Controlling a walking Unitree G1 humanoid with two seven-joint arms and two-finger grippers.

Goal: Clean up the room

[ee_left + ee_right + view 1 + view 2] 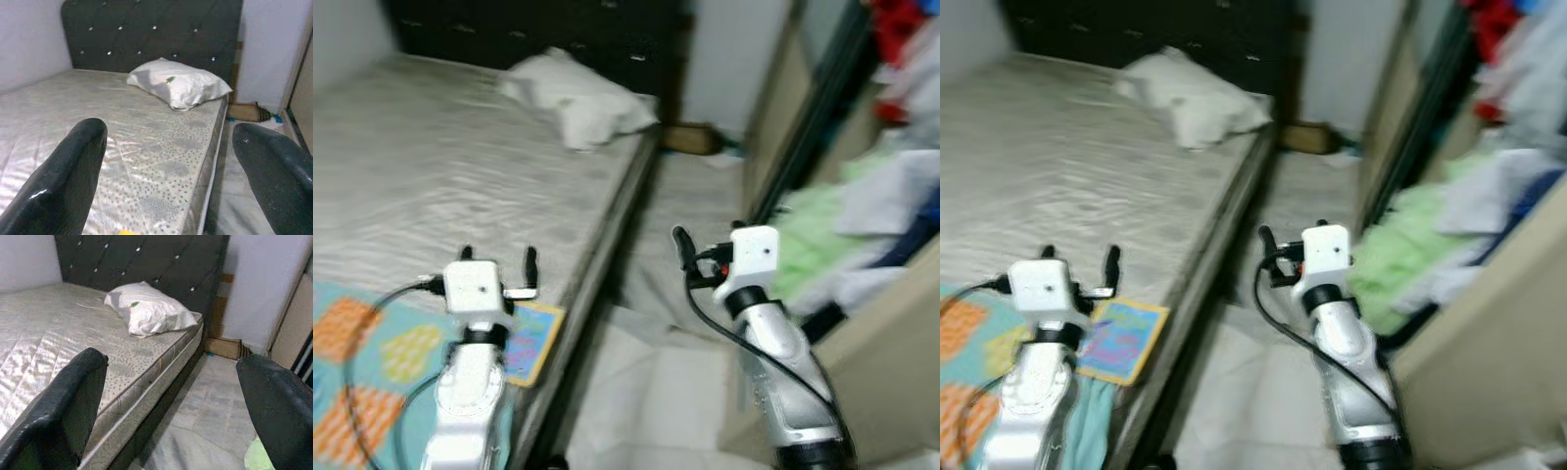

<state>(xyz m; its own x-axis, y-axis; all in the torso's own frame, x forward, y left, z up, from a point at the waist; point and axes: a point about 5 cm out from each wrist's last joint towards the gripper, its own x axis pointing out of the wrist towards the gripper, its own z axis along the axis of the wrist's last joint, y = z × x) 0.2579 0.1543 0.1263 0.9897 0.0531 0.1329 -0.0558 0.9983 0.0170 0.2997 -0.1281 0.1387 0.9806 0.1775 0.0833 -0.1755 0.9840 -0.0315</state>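
Bedroom, viewed from my head: one bed, one pillow, one heap of clothes, my two grippers raised and holding nothing.

One bare grey mattress (440, 166) against one dark tufted headboard (151, 34); one white pillow (578, 96) lies at its head end, near the edge by the aisle. One colourful patterned blanket (372, 352) covers the near corner of the mattress, under my left gripper (497, 264), jaws apart. My right gripper (690, 257) hangs over the pale floor (646, 392) of the aisle, jaws likewise wide apart. One mixed heap of clothes (862, 215), green, white, blue and red, spills from the wardrobe on my right. One brown item (690, 139) lies on the floor by the far wall, too blurred to identify.
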